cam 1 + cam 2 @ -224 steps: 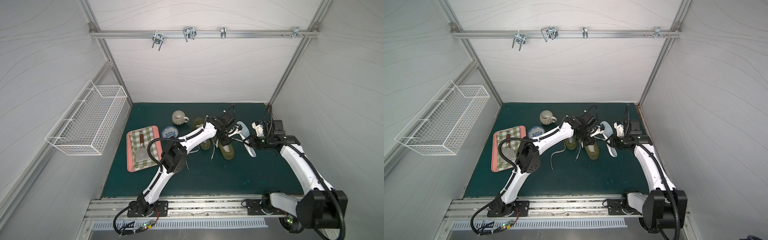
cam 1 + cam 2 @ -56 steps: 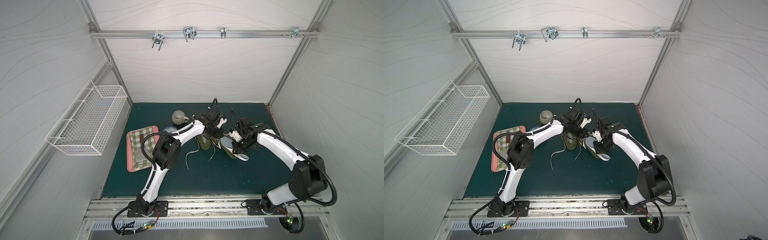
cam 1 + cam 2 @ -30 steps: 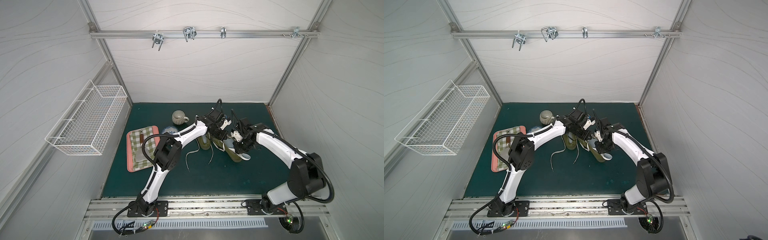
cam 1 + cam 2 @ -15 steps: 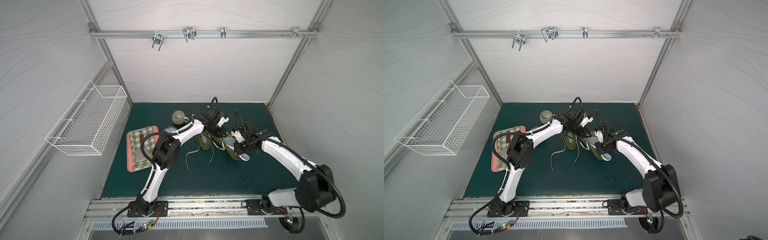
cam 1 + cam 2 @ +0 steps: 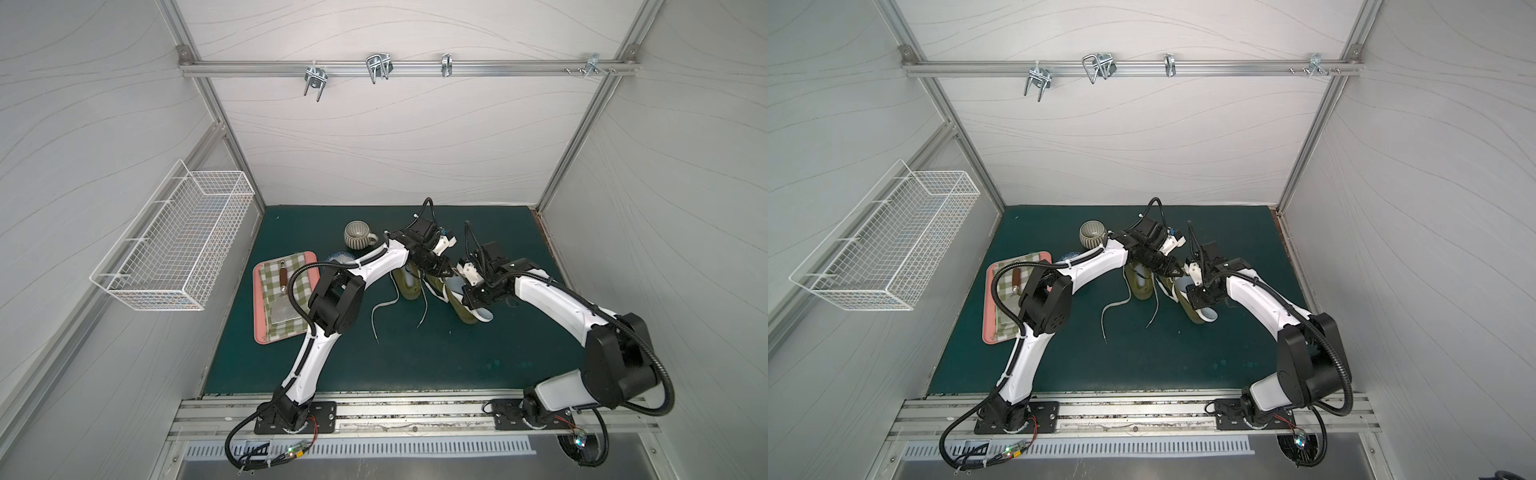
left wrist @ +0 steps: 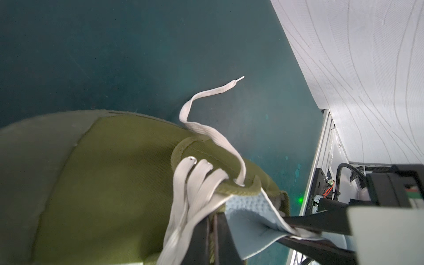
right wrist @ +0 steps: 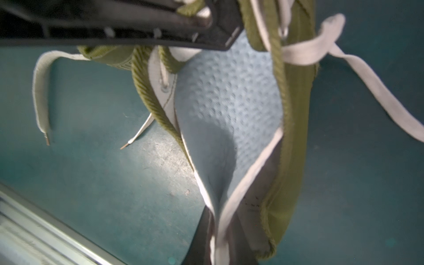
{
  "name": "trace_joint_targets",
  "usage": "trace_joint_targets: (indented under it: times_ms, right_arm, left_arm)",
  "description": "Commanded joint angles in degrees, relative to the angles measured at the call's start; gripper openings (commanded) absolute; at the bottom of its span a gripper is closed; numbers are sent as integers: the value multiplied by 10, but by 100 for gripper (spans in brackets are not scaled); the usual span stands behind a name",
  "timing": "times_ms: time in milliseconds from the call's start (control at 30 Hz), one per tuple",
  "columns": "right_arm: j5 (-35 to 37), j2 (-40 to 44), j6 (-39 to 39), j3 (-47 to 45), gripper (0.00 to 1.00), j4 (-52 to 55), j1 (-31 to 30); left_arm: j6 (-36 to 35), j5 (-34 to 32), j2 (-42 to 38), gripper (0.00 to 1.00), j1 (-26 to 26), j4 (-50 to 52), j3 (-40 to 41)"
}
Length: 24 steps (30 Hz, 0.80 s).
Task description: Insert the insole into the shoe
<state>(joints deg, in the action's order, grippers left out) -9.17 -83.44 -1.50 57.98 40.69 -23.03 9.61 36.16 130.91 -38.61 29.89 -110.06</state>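
Front mat (image 5: 415, 357) open — second shoe (image 5: 409, 291) (laces (image 5: 380, 309) trailing) and mug (image 5: 356, 235) crowd the left tool (image 5: 451, 272)

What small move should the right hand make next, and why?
Probably push the insole a little deeper toward the toe. The right hand pinches its folded heel end outside the shoe, while the left hand holds its laced edge back, so the opening is free.

The shoe (image 7: 296, 137) hides part of the insole (image 7: 229, 96).
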Motion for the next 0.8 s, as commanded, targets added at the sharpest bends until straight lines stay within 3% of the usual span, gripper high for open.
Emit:
trace_joint_targets:
  times_ms: [0, 267, 467, 567, 767]
  right_arm:
    - [-35, -3, 6, 2, 0, -37, 16]
    - [-42, 22, 50, -26, 0, -75, 11]
    - [-57, -33, 56, 12, 0, -61, 15]
    - [-81, -23, 51, 1, 0, -62, 24]
    - [-57, -45, 68, 16, 0, -90, 25]
  left_arm:
    - [7, 44, -3, 0, -1, -48, -19]
    - [15, 55, 5, 0, 0, -59, -18]
    - [5, 44, 11, 0, 0, -40, -27]
    - [-10, 33, 8, 0, 0, -28, -27]
    - [-6, 44, 11, 0, 0, -34, -27]
